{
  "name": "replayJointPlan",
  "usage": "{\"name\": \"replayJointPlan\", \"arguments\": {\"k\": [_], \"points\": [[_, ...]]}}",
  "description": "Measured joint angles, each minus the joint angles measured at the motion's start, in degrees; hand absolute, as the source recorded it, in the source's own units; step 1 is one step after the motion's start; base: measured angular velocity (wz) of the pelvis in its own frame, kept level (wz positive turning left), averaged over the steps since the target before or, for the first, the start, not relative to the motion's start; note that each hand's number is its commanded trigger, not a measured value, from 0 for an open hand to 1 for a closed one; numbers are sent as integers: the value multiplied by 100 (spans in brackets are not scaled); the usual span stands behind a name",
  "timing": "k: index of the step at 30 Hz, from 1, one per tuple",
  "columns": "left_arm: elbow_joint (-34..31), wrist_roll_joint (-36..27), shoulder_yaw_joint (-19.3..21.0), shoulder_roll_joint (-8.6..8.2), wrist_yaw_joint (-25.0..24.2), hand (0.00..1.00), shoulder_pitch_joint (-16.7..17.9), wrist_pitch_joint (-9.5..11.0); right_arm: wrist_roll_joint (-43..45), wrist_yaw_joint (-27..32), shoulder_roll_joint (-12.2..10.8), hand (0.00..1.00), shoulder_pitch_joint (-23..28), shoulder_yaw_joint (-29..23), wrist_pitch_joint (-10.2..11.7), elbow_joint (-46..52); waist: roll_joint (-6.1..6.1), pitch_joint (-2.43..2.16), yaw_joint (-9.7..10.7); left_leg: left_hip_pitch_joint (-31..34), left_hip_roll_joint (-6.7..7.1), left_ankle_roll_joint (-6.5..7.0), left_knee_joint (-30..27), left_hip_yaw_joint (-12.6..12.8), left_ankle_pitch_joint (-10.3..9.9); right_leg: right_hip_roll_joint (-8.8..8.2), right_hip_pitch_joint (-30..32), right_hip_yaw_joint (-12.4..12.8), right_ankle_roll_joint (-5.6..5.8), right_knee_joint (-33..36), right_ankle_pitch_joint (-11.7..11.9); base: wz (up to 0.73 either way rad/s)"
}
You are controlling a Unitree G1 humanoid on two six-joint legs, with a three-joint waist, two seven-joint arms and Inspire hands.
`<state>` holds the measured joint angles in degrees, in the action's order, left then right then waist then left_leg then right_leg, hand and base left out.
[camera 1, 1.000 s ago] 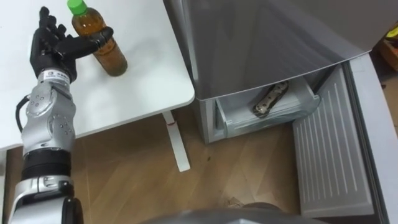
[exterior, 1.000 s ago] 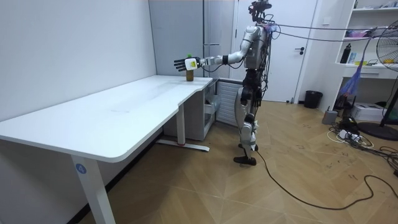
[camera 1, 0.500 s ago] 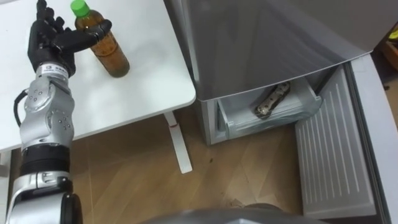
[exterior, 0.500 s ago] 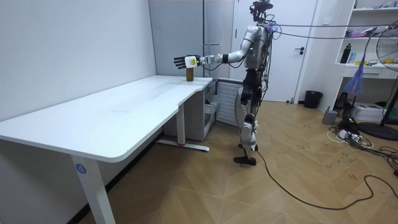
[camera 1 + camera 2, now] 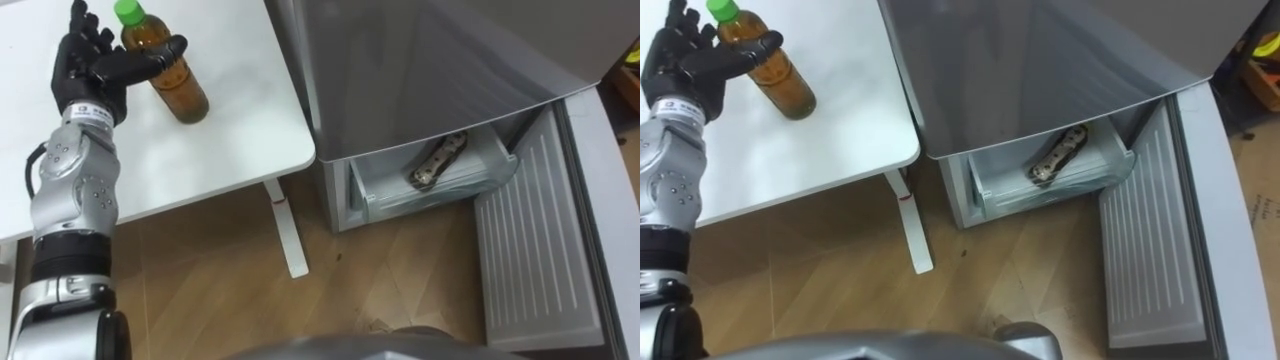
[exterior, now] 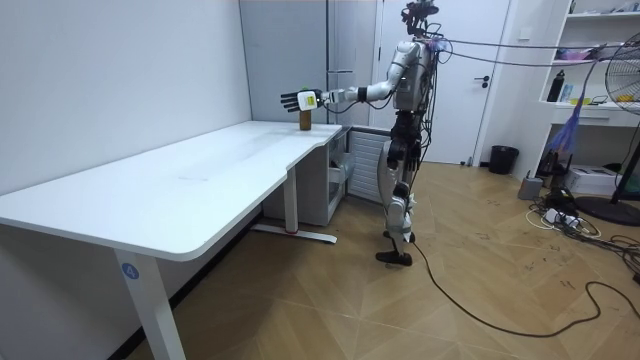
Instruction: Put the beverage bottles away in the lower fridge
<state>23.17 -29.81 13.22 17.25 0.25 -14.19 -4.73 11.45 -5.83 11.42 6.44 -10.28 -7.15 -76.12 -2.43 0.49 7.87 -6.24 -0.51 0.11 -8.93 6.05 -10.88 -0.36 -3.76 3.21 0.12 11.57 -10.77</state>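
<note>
Fingers [image 5: 80, 25] of the left hand [image 5: 95, 72] stand straight and spread wide just behind the drink bottle [image 5: 178, 88], while the thumb passes in front of the bottle's shoulder – not touching it, nor curled round it. The bottle, amber with a green cap [image 5: 127, 11], stands upright on the white surface [image 5: 235, 125], near the corner beside the fridge [image 5: 450, 60].

In the room view the robot stands on the wooden floor [image 6: 330, 300] at the far end of the long white surface, in front of the grey fridge, its left arm stretched out level over the corner. A small dark bin [image 6: 503, 158] sits by the back wall, and shelves [image 6: 600, 60] stand at the room view's right.

The fridge's lower door [image 5: 535, 250] hangs wide open, its ribbed inner face showing. The lower drawer [image 5: 400, 195] is pulled out – a long, dark, mottled object [image 5: 436, 160] lies slantwise in it; what it is I cannot tell.
</note>
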Motion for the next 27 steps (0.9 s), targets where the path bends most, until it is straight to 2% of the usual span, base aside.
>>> {"name": "replayJointPlan", "arguments": {"k": [9, 12, 13, 14, 15, 16, 20, 27], "points": [[67, 5, -124, 0, -248, 0, -7, -46, -2, 40, 1, 0, 32, 0, -26, 6, -21, -8, 16, -7, 0, 0, -4, 4, 0, 1, -1, 18, 0, 1, 0, 0], [114, 6, -125, 0, -331, 1, -10, -126, -2, 40, 1, 0, 25, 0, -46, 20, -37, -13, 15, 5, 0, 0, -21, 4, 0, 1, 7, 18, 0, 5, 0, 0], [114, 6, -124, 0, -346, 56, -13, -141, -1, 40, 1, 0, 21, 0, -47, 33, -44, -17, 15, 22, 0, 0, -30, 4, 0, 1, 27, 18, 0, 6, 0, 0], [114, 6, -124, 0, -350, 62, -17, -146, -2, 41, 1, 0, 23, 0, -47, 39, -49, -21, 15, 40, 0, 0, -33, 3, 0, 1, 49, 18, 0, 8, 0, 0], [114, 4, -125, 1, -363, 92, -36, -156, -2, 44, 1, 0, 20, 0, -48, 54, -56, -23, 19, 66, 0, 0, -45, 1, 0, 1, 79, 17, 0, 18, 0, 0], [127, 4, -126, 1, -377, 100, -52, -171, -2, 44, 1, 0, 22, 1, -50, 54, -59, -21, 19, 64, 0, 0, -46, -5, 0, 2, 74, 14, 0, 20, 1, 0], [129, 3, -217, 41, -380, 100, -65, -213, -13, 141, 1, 0, 17, 1, -51, 55, -80, -19, 29, 75, 0, 0, -54, -11, 0, 1, 75, 3, 0, 20, 1, 0], [131, 23, -449, 225, -352, 100, -121, -253, -16, 213, 2, 0, -13, 1, -47, 55, -98, -11, 121, 89, 0, 0, -52, -17, -1, 1, 74, -2, -1, 26, 2, 0]]}}
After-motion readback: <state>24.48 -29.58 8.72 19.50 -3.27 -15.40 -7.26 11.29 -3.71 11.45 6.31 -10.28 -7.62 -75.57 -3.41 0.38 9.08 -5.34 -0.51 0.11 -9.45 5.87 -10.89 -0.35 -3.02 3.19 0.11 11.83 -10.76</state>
